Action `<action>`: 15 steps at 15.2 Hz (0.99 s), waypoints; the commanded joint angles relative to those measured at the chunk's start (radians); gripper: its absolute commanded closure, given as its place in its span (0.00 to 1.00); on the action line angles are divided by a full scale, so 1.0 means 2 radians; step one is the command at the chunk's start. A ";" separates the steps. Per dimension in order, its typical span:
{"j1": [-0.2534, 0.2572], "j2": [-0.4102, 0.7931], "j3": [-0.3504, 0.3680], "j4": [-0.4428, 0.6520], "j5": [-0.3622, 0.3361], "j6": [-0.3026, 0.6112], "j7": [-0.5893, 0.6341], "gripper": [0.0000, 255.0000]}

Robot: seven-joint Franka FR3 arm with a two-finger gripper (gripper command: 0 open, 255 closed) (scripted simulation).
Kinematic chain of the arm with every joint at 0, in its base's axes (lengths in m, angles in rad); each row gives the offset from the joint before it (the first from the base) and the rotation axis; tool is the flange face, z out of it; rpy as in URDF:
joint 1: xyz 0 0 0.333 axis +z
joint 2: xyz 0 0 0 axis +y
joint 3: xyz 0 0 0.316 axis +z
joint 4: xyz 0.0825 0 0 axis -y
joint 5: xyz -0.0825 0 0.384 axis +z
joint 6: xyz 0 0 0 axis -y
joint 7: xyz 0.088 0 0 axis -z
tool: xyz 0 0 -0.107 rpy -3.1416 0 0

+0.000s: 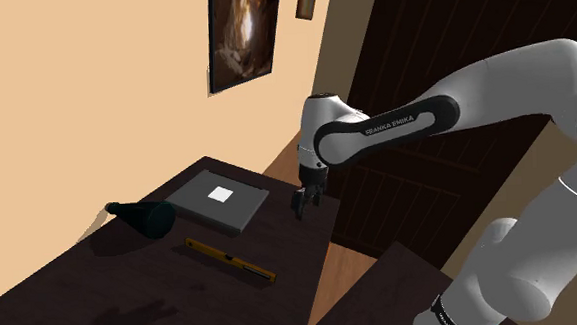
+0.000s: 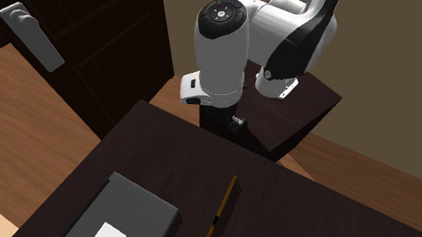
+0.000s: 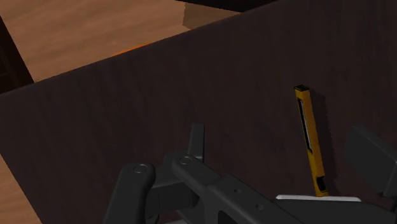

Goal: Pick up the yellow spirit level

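In the shoulder view the gripper [image 1: 306,202] hangs over the far edge of the dark table [image 1: 132,293] with its fingers a little apart and nothing between them. The yellow spirit level [image 1: 231,258] lies flat at about 8 o'clock from it, and a flat grey box [image 1: 240,207] sits at about 9 o'clock from it.

In the second exterior view the spirit level [image 2: 221,213] is at 6 o'clock from the gripper [image 2: 236,125] and at 3 o'clock from the grey box [image 2: 135,209], well apart from both.

In the wrist view the spirit level [image 3: 308,137] rests on the table [image 3: 127,108], closer to one finger [image 3: 198,135] than to the other, and neither touches it.

I judge it a light, stiff, thin bar with smooth sides that may slip. I would close across its narrow width at the middle, going low to the table, so that it does not tip
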 commanded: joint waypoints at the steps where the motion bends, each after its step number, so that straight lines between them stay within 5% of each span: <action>1: 0.006 0.038 0.008 0.018 -0.006 0.023 0.004 0.00; 15: 0.060 0.297 0.026 0.202 -0.088 0.108 0.024 0.00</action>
